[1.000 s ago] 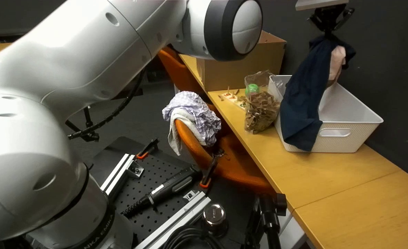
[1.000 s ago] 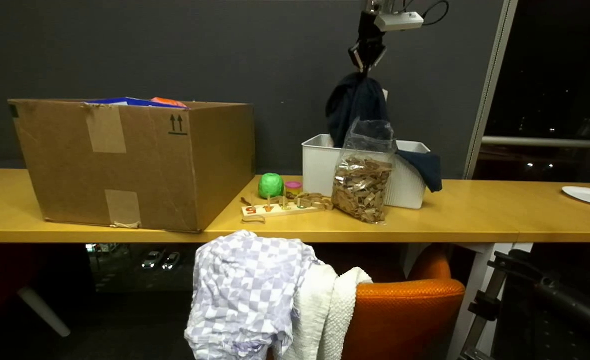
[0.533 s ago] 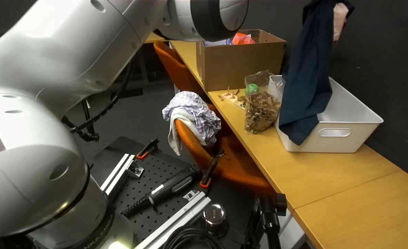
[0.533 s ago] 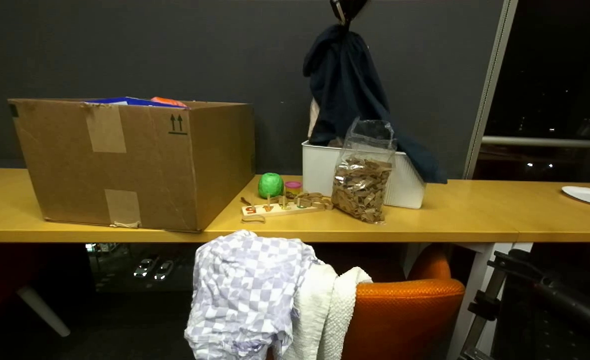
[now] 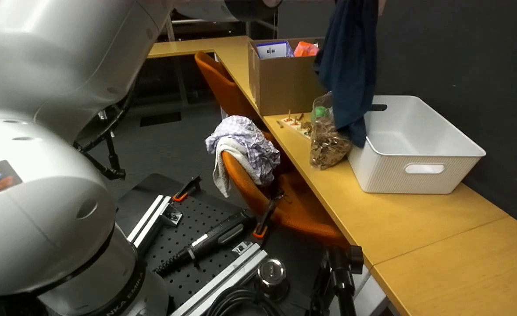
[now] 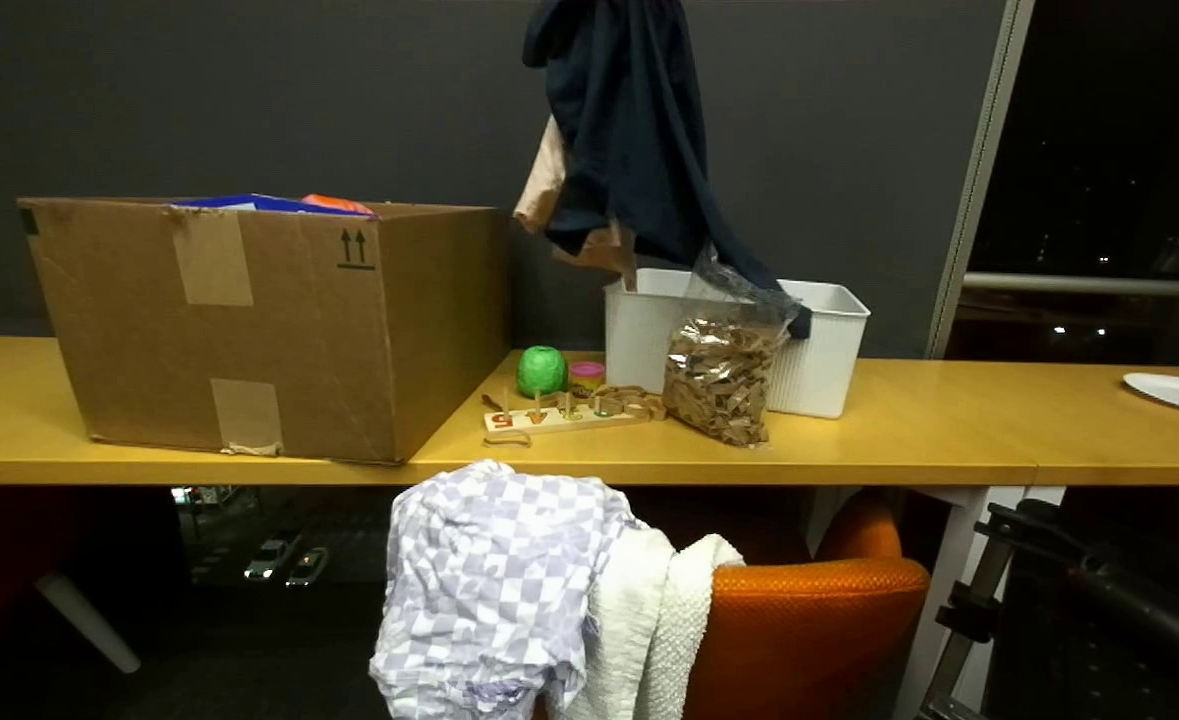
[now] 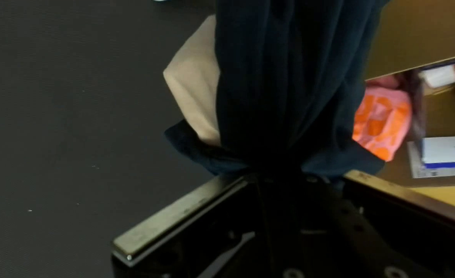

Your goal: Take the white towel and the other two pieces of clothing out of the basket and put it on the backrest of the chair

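Claw (image 7: 280,175) clamped on navy garment (image 7: 285,73), beige patch (image 7: 197,77) at its edge, pink-and-orange bundle (image 7: 383,121) in a cardboard box (image 7: 424,33)

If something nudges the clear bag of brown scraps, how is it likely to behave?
The clear bag will probably crumple at its top, which looks creased and unfilled. It is likely light for its size: the brown scraps seem thin and loose. Being lumpy, it may slump rather than roll.

See the navy garment (image 6: 634,130) cropped at the top in both exterior views. Can't make out the tips of the gripper (image 7: 279,170), perhaps buried in dark folds. Find the white towel (image 6: 631,610) partly hidden by the patterned cloth (image 6: 499,575).
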Available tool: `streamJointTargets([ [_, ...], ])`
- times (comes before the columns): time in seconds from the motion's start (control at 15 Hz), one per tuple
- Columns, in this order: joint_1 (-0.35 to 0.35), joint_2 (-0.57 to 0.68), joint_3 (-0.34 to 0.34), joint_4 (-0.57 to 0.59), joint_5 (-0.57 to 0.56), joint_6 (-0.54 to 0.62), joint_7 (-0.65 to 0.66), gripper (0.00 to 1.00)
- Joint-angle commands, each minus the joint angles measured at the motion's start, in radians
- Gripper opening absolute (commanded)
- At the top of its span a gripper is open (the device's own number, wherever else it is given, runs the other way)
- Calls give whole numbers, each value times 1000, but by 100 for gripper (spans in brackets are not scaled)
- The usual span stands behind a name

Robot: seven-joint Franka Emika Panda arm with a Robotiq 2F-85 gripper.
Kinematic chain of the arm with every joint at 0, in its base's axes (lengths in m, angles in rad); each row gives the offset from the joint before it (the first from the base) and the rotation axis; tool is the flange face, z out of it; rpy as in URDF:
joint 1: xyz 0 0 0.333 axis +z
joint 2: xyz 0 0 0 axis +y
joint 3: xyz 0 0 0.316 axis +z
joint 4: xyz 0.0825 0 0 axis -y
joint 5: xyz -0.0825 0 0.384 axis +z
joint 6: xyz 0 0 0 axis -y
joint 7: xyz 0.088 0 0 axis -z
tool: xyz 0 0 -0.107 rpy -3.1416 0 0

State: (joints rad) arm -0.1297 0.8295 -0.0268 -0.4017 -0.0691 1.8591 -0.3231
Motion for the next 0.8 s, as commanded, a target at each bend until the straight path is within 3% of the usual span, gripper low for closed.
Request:
streamJointTargets([
  [0.0,37,-108,49,-39,36,-182,-112,2],
  [0.47,190,-246,82,-46,19,-612,-219,2],
  [0.73,302,-304,92,-59,10,-818,-164,2],
])
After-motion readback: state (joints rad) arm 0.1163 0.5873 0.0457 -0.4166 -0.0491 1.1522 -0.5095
